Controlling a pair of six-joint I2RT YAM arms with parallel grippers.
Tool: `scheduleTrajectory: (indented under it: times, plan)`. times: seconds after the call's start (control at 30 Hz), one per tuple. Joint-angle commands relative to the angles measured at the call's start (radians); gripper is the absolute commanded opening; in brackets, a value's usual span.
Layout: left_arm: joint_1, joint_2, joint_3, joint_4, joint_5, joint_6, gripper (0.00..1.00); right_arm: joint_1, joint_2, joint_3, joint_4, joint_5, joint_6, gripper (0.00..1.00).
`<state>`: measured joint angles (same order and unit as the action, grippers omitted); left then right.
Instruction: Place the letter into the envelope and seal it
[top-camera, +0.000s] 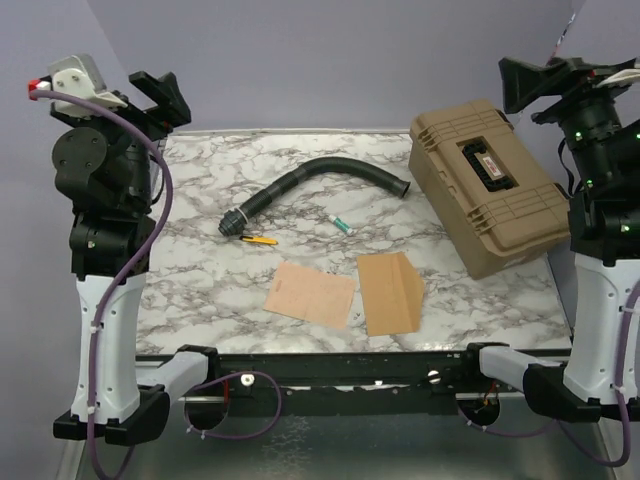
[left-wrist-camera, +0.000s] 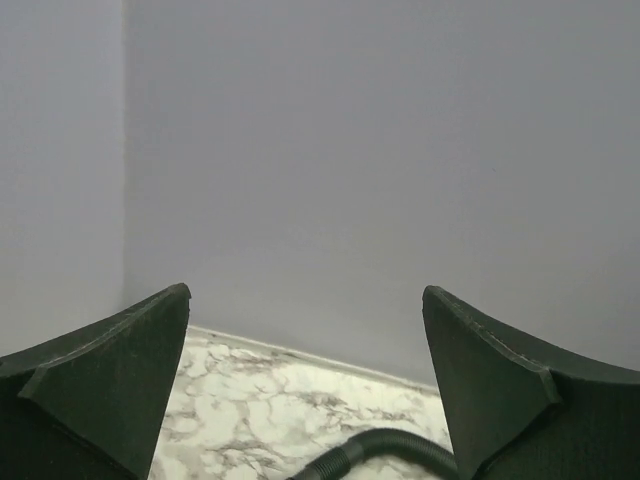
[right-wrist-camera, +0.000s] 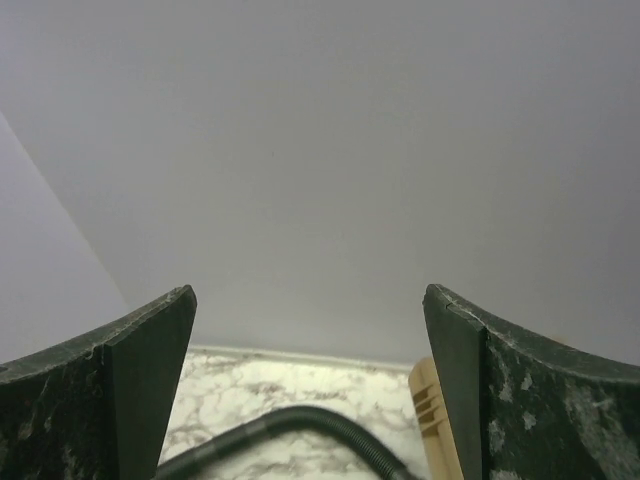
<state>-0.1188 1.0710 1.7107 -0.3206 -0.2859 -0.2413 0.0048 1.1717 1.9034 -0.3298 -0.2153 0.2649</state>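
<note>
**A:** How do the tools stand?

**B:** The left gripper (left-wrist-camera: 305, 290) and the right gripper (right-wrist-camera: 310, 290) are both spread wide and hold nothing. Both are raised high, one to the left of the tan case (top-camera: 485, 185) and one to its right. Their fingers (right-wrist-camera: 150, 380) are dark, blunt wedges, and the right pair looks scuffed and speckled.

**A:** And the letter?

**B:** The letter (top-camera: 310, 293) is a flat, pale peach-tan rectangle. It lies matte and smooth on the marble-patterned table (top-camera: 200, 290), left of the case and nearer the front edge.

**A:** The envelope?

**B:** The envelope (top-camera: 390, 293) is darker kraft brown. It lies flat between the letter and the case's near corner, just beside the letter. Its pointed flap is open on the side toward the case.

**A:** Anything else?

**B:** The case is hard ribbed plastic with a black handle. A black corrugated hose (top-camera: 310, 180) curves away from its left end. A yellow-and-black pen (top-camera: 260, 239) and a small white stick with a green tip (top-camera: 342, 224) lie left of the case, beyond the papers.
</note>
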Motion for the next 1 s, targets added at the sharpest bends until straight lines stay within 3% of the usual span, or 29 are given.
scheduleTrajectory:
  times: [0.0, 0.17, 0.3, 0.4, 0.5, 0.6, 0.77, 0.97]
  plan:
    - [0.004, -0.024, -0.158, 0.132, 0.328, -0.040, 0.99, -0.005, -0.009, -0.140, 0.007, -0.078, 0.155, 1.00]
    - [0.004, -0.018, -0.361, 0.311, 0.686, -0.179, 0.99, -0.005, 0.028, -0.310, 0.015, -0.368, 0.301, 1.00]
    - [-0.012, -0.018, -0.537, 0.448, 0.811, -0.305, 0.99, 0.081, 0.050, -0.416, 0.032, -0.455, 0.341, 1.00]
    - [-0.029, -0.024, -0.654, 0.459, 0.795, -0.351, 0.99, 0.218, 0.093, -0.422, -0.031, -0.388, 0.282, 1.00]
    - [-0.053, -0.043, -0.711, 0.260, 0.581, -0.356, 0.99, 0.368, 0.159, -0.438, -0.082, -0.247, 0.241, 1.00]
    - [-0.085, -0.072, -0.761, 0.143, 0.486, -0.316, 0.99, 0.430, 0.224, -0.501, -0.051, -0.294, 0.271, 1.00]
    - [-0.121, -0.088, -0.889, 0.049, 0.515, -0.275, 0.98, 0.524, 0.355, -0.576, -0.034, -0.260, 0.225, 1.00]
    - [-0.217, -0.101, -1.095, 0.039, 0.654, -0.271, 0.58, 0.560, 0.467, -0.704, -0.037, -0.266, 0.234, 1.00]
